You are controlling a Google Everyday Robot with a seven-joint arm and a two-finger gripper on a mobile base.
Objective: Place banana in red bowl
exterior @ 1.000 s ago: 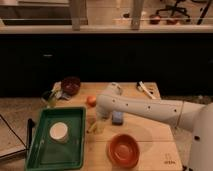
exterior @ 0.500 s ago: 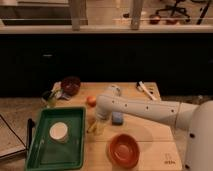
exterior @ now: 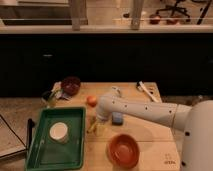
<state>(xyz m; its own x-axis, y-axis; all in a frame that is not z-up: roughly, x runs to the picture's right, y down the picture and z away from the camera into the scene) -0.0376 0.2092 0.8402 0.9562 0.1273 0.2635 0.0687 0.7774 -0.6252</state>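
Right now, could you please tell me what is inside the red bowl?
Nothing: the red bowl shows only its bare inside, fully uncovered. The banana lies on the table beside the green tray, its upper end hidden under the gripper.

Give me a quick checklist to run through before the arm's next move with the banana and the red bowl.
1. Gripper down at the banana, just right of the green tray: ok.
2. Secure hold on the banana: cannot tell.
3. Red bowl upright and empty: ok.
4. Banana in the red bowl: not ok, it lies outside, to the bowl's left.
5. Small blue object off the line from banana to bowl: ok, as far as I can judge.
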